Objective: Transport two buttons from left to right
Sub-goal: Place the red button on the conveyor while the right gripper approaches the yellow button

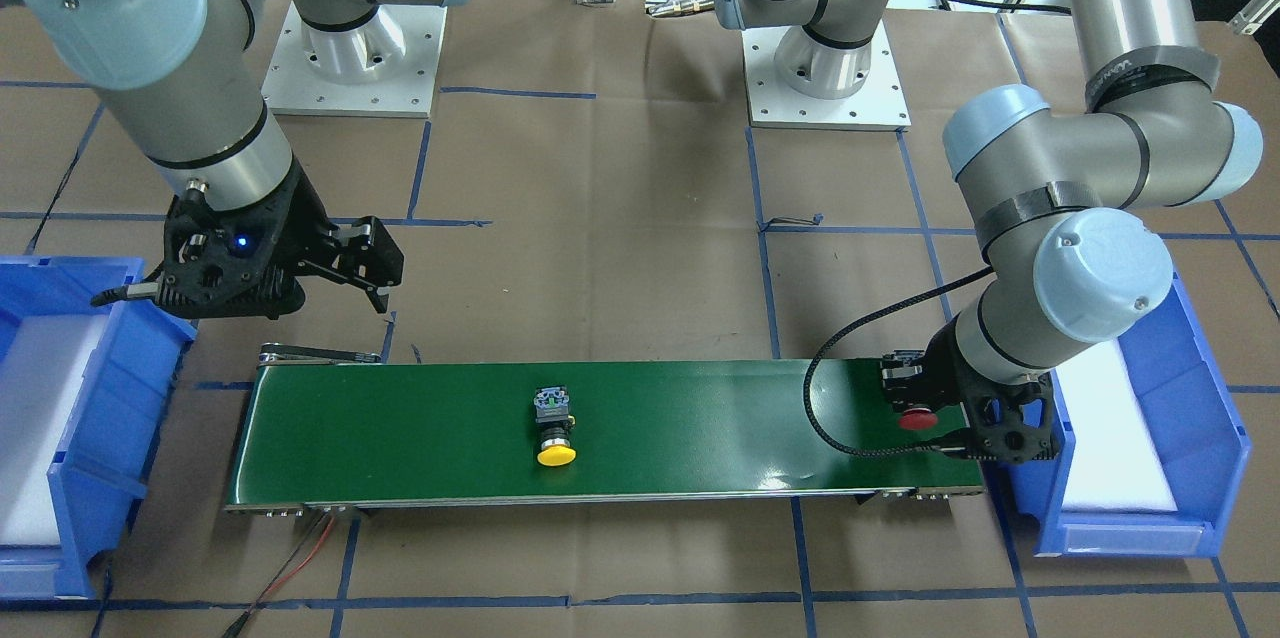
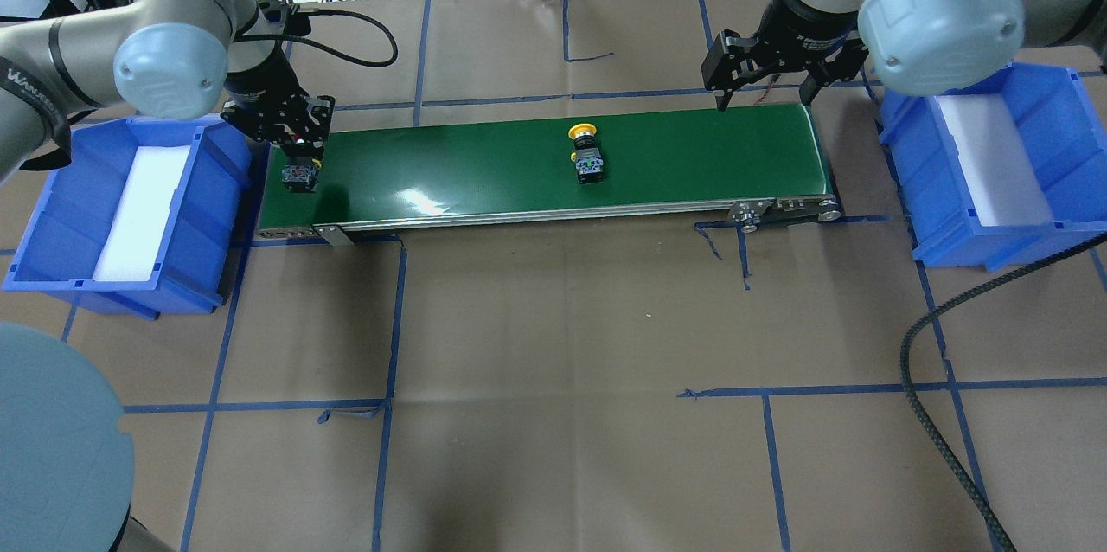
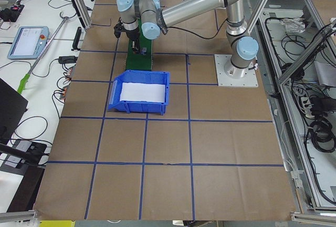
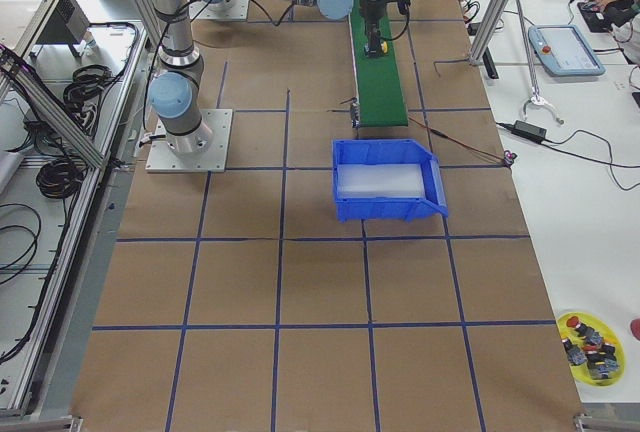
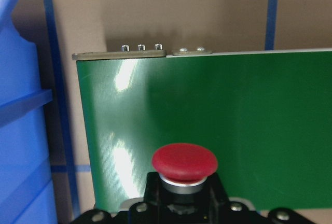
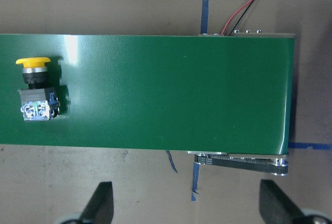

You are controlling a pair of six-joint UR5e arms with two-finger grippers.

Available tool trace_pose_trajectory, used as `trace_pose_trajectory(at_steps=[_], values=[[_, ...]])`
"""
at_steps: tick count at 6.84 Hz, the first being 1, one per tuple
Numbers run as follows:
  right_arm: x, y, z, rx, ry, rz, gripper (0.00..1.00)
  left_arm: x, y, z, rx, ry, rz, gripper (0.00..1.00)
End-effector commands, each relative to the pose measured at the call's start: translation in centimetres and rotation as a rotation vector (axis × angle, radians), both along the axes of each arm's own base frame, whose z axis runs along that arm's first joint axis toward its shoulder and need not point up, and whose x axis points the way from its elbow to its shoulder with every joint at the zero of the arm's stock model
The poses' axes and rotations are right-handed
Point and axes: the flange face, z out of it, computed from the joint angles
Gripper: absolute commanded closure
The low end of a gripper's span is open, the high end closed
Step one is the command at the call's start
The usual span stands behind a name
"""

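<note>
The red button (image 5: 184, 161) is in my left gripper (image 2: 298, 156), which is shut on its black collar just over the left end of the green conveyor belt (image 2: 450, 167). It also shows in the front view (image 1: 917, 418). The yellow button (image 2: 586, 156) lies on its side at mid-belt, grey block toward the robot, and also shows in the front view (image 1: 555, 430) and the right wrist view (image 6: 35, 92). My right gripper (image 2: 765, 92) is open and empty above the belt's far edge near its right end, well to the right of the yellow button.
A blue bin with white foam (image 2: 52, 215) stands off the belt's left end, another (image 2: 1064, 145) off its right end. Red and black wires (image 6: 244, 9) run from the belt's right end. A yellow dish of spare buttons (image 4: 590, 345) sits far off.
</note>
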Motion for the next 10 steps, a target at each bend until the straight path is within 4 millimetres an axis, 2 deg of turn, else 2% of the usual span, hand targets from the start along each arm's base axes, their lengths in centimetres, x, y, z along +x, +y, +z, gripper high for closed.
trace_pose_trajectory(at_steps=[1, 3, 4, 5, 6, 7, 8, 10], values=[[-0.1, -1.4, -1.6, -0.039, 0.008, -0.002, 0.0, 0.1, 0.0, -1.4, -0.018, -0.002, 0.007, 1.0], [0.0, -1.4, -2.3, -0.015, 0.008, 0.008, 0.0, 0.1, -0.4, -2.0, -0.012, -0.002, 0.007, 1.0], [0.0, -0.9, -3.8, 0.016, 0.003, 0.005, 0.0, 0.2, -0.6, -1.9, -0.014, -0.002, 0.009, 0.82], [0.1, -0.9, -4.9, 0.024, 0.0, -0.005, 0.0, 0.0, -0.5, -2.2, -0.012, 0.018, 0.011, 0.23], [0.1, -1.0, -5.3, 0.034, -0.005, -0.048, 0.0, -0.4, -1.0, -1.8, -0.028, 0.062, 0.018, 0.01], [0.1, -1.3, -5.1, 0.016, -0.007, -0.074, 0.0, -0.1, -1.2, -1.3, -0.037, 0.061, 0.022, 0.0], [0.1, -1.3, -5.3, 0.015, -0.007, -0.074, 0.0, 0.1, -1.8, 0.6, -0.065, 0.053, 0.022, 0.0], [0.1, -1.3, -5.3, 0.017, -0.006, -0.074, 0.0, -0.2, -1.9, 6.5, -0.04, 0.056, 0.034, 0.0]])
